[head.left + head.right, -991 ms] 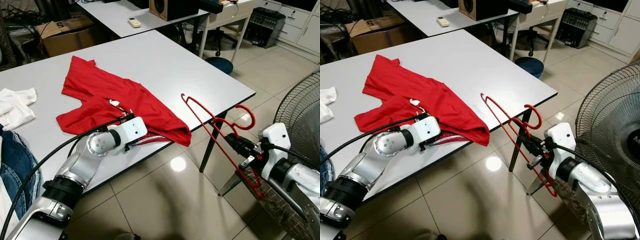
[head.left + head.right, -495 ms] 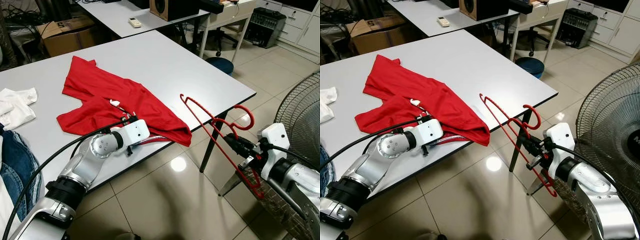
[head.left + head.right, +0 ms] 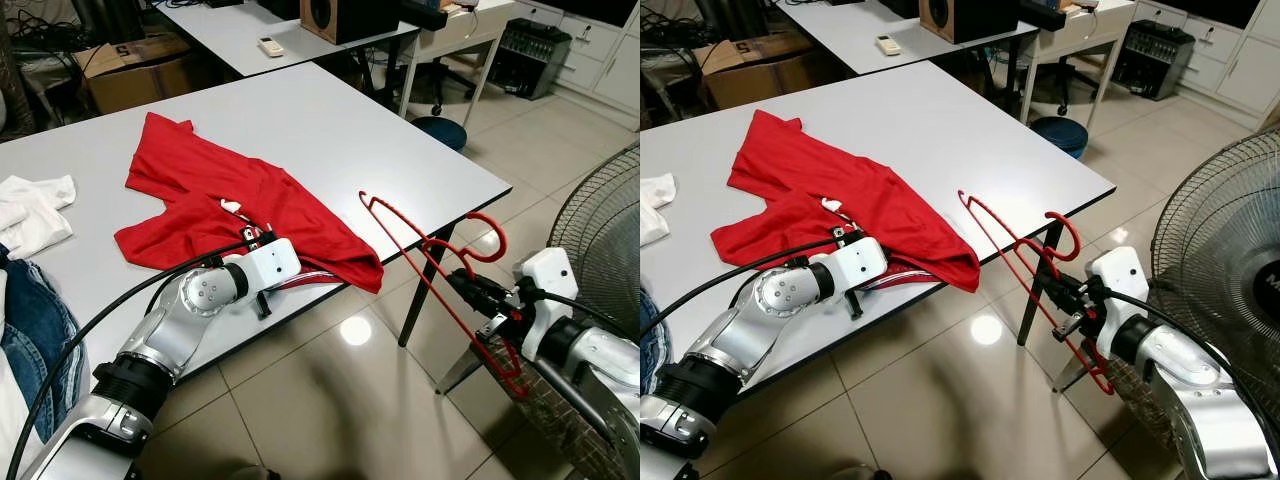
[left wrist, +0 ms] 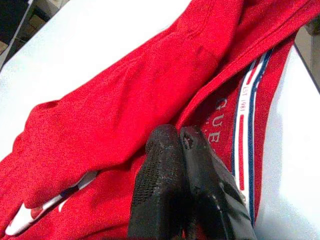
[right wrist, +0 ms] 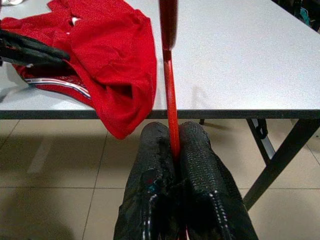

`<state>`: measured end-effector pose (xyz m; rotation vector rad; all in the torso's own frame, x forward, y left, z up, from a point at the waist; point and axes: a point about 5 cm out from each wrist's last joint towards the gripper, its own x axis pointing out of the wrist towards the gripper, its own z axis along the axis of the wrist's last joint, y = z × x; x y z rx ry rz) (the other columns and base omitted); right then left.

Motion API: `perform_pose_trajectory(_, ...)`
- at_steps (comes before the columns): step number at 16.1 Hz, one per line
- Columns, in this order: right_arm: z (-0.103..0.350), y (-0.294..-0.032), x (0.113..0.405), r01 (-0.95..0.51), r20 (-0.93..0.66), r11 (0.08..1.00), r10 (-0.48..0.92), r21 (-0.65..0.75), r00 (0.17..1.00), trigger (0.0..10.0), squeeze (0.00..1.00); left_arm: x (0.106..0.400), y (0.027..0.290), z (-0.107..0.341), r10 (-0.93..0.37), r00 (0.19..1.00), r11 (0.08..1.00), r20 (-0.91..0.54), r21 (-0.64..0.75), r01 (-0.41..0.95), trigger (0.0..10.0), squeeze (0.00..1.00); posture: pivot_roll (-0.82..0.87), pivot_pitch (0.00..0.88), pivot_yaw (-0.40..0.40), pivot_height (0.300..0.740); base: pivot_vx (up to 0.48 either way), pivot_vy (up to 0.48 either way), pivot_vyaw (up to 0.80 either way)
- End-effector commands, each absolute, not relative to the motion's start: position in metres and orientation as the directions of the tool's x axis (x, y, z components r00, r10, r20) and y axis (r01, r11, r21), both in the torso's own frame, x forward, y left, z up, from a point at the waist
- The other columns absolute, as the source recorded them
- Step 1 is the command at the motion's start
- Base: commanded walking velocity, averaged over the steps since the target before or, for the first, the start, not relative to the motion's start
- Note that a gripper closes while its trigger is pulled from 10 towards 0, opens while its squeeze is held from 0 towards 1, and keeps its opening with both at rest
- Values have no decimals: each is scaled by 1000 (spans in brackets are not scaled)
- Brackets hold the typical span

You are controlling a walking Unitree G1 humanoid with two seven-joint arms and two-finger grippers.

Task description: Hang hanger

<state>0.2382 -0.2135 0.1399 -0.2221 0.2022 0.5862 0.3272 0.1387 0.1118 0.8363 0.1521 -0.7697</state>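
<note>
A thin red wire hanger [image 3: 432,272] is held off the near right corner of the white rectangular bench [image 3: 330,130], tilted, its hook [image 3: 486,232] turned toward the right hand [image 3: 470,289]; the right hand's two black fingers [image 5: 197,165] are pressed together on the hanger's thin bar, as seen in the right wrist view; a crumpled red cotton T-shirt [image 3: 230,200] is spread on the bench, its lower edge lying at the bench's near edge; the left hand [image 4: 175,150] is laid on the shirt's hem beside a striped white-and-blue band [image 4: 245,110], fingers pressed together with red cloth around the tips; whether cloth is pinched between them cannot be told.
</note>
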Motion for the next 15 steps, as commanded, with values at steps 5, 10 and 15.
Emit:
perform_pose_trajectory(5,144,-210,243,-579,-230,800,540,-159,809,10000,0,327,144,127,-581,735,493,-350,567,659,0,0,-58,32,-1,740,0,0,0)
perform_pose_trajectory(10,163,-189,233,-716,-80,697,716,36,694,10000,0,341,132,192,-620,781,649,-75,510,564,0,0,-42,36,-19,740,0,0,0)
perform_pose_trajectory(15,163,-190,223,-733,-91,677,736,62,671,10000,0,359,136,235,-547,832,763,96,465,449,0,0,-61,32,6,740,0,0,0)
